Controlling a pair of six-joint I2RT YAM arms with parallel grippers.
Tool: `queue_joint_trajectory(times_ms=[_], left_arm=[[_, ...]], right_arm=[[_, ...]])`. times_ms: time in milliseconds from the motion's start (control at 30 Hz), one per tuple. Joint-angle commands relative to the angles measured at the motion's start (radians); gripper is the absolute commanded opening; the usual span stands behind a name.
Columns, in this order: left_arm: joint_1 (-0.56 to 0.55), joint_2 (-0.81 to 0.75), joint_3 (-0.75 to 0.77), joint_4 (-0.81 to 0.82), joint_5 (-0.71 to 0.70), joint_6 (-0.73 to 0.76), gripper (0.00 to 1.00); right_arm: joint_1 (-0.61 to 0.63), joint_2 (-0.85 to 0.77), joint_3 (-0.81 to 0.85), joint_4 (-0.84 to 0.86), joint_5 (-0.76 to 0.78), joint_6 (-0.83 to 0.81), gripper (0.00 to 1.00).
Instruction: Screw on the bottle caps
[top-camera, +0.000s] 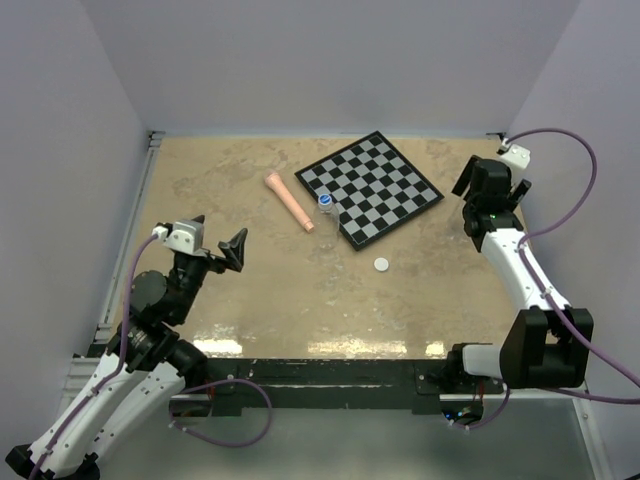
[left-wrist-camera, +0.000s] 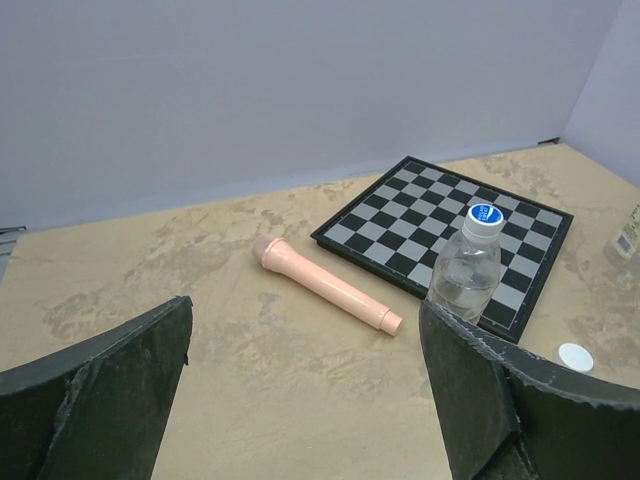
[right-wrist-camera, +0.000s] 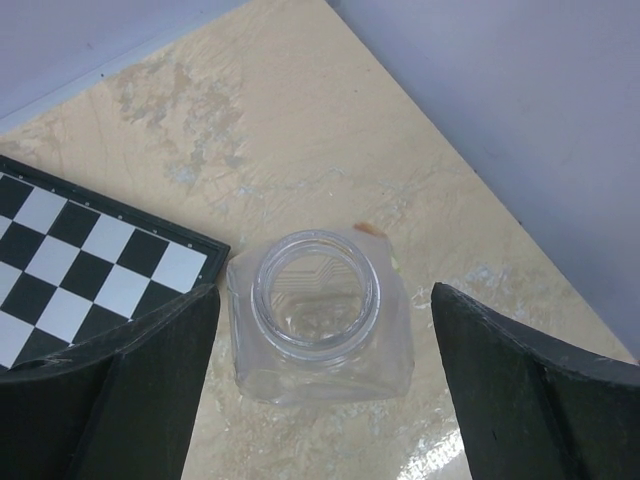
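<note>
A small clear bottle (left-wrist-camera: 466, 272) stands upright at the chessboard's near edge with the blue cap (left-wrist-camera: 485, 217) on its neck; from above the cap (top-camera: 326, 201) shows as a blue dot. The white cap (top-camera: 381, 264) lies flat on the table, also at the right edge of the left wrist view as a white cap (left-wrist-camera: 575, 357). My left gripper (top-camera: 222, 238) is open and empty, well short of the bottle. The larger clear bottle (right-wrist-camera: 320, 325) stands with an uncapped mouth between the fingers of my right gripper (right-wrist-camera: 325, 290), which is open with gaps on both sides.
A pink tapered stick (top-camera: 289, 201) lies left of the small bottle. The black-and-white chessboard (top-camera: 372, 185) lies at the back centre; its corner (right-wrist-camera: 90, 255) sits close to the larger bottle. Walls enclose the table on three sides.
</note>
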Motion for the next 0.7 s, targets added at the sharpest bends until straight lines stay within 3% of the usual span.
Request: queue_joint_trajectory(times_ms=[0,233,667], left_arm=[[0.007,0.005,0.019,0.012,0.017,-0.009,1.00],[0.009,0.009,0.017,0.013,0.040,0.003,1.00],[0.011,0.023,0.012,0.030,0.138,0.026,1.00]], right_arm=[[-0.004,-0.013,0.045,0.022,0.036,-0.025,0.88],[-0.004,0.000,0.034,0.048,0.022,-0.032,0.77],[-0.004,-0.046,0.045,0.043,0.000,-0.101,0.32]])
